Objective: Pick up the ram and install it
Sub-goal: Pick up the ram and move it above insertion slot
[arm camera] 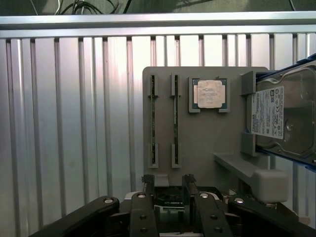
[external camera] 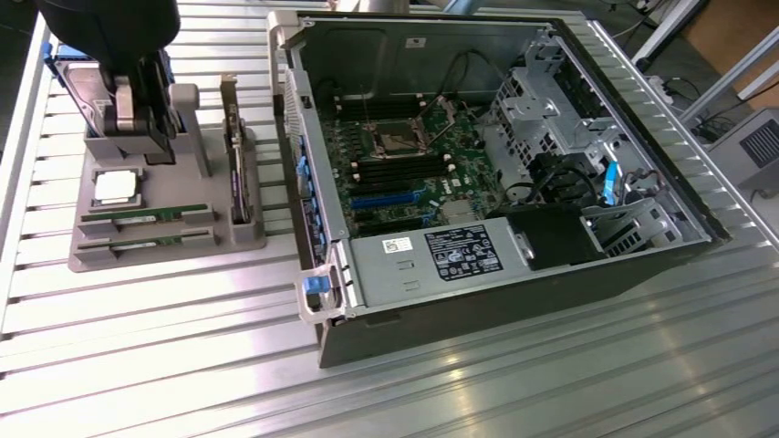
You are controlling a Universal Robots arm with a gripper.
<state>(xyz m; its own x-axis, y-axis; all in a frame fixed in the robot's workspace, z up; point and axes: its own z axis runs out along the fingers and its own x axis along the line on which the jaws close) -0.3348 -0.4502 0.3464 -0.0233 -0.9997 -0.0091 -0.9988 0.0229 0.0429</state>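
**Open gripper over a parts holder, beside an open computer**

A ribbed metal worktop point(external camera: 512, 383) carries everything. On the exterior view's right lies an open computer case point(external camera: 487, 306) with its motherboard point(external camera: 414, 182) exposed. The memory slots there look empty.

On the exterior view's left sits a grey parts holder point(arm camera: 207, 143). At its far end a hard drive point(arm camera: 284, 116) stands in a bracket. The black robot arm point(external camera: 109, 36) partly hides it in the exterior view, and the frame edge cuts it off in the wrist view. An expansion card point(external camera: 240, 182) stands on edge along the holder's side nearest the case.

The gripper point(arm camera: 168, 183) hangs over the holder, its body cut off by the frame. Its two fingers point(arm camera: 148, 185) stand apart and touch neither stick.

Two ram sticks lie side by side in grooves at the holder's near end. The far ram stick point(arm camera: 175, 121) is just beside the square silver processor chip point(arm camera: 209, 94); the near ram stick point(arm camera: 153, 121) lies next to it. Their green faces with pale labels show, but their chips cannot be made out.
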